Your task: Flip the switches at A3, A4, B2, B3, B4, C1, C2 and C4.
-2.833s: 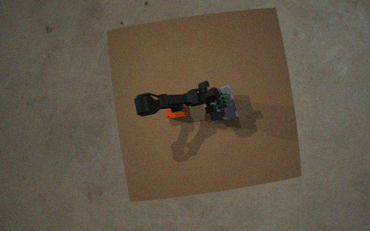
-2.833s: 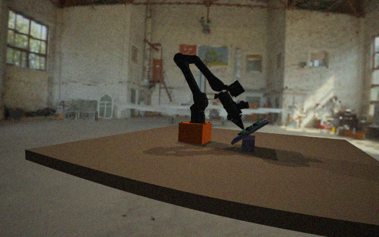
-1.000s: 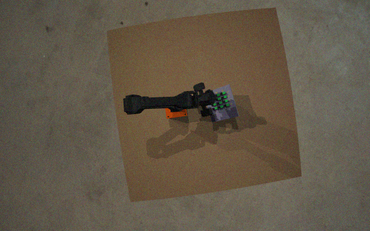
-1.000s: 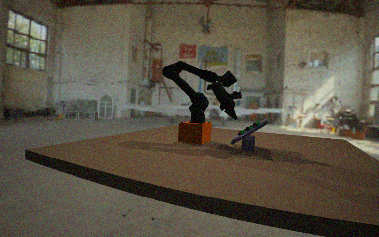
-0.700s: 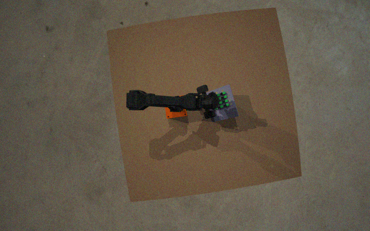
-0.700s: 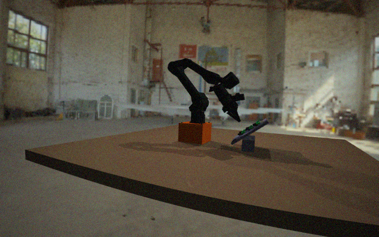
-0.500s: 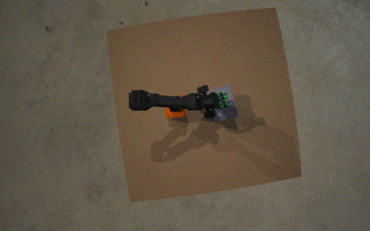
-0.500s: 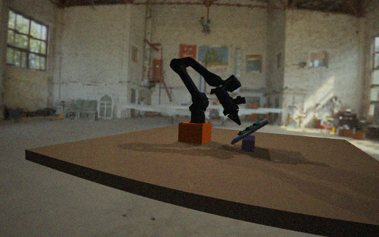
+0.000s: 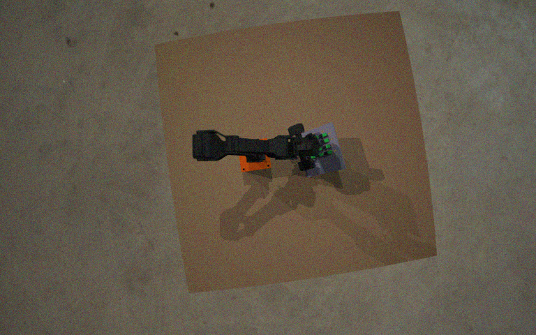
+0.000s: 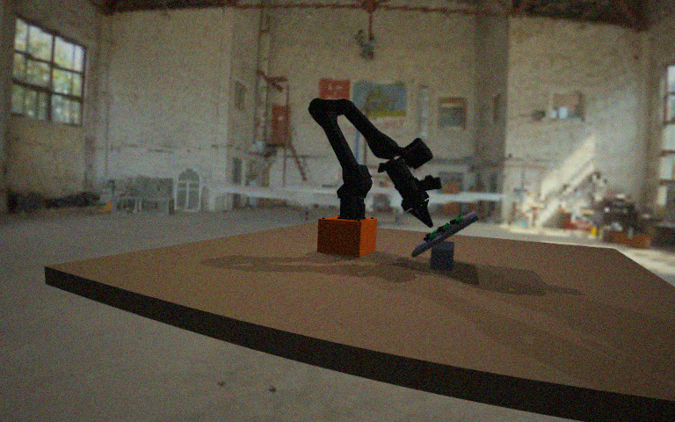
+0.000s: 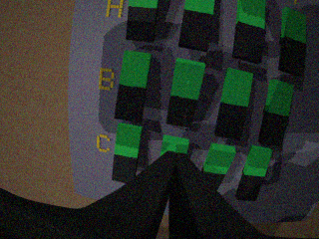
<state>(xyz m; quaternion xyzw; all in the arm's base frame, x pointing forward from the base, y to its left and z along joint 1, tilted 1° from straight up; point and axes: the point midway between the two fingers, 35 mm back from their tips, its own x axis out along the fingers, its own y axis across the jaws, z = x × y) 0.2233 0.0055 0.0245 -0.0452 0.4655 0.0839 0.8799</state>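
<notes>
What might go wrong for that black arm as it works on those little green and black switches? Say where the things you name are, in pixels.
The pincer (image 9: pixel 319 151) (image 10: pixel 431 226) (image 11: pixel 174 161) is shut and points at the C row, its tip overlapping the second switch (image 11: pixel 174 144) in the wrist view. The switches stand close together, so a slightly off press might tip a neighbour. The panel (image 9: pixel 336 155) (image 10: pixel 470 219) (image 11: pixel 85 124) slopes, so the tip could slide rather than press squarely.

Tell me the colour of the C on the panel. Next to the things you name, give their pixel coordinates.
Yellow C (image 11: pixel 103 143), best in the wrist view.
</notes>
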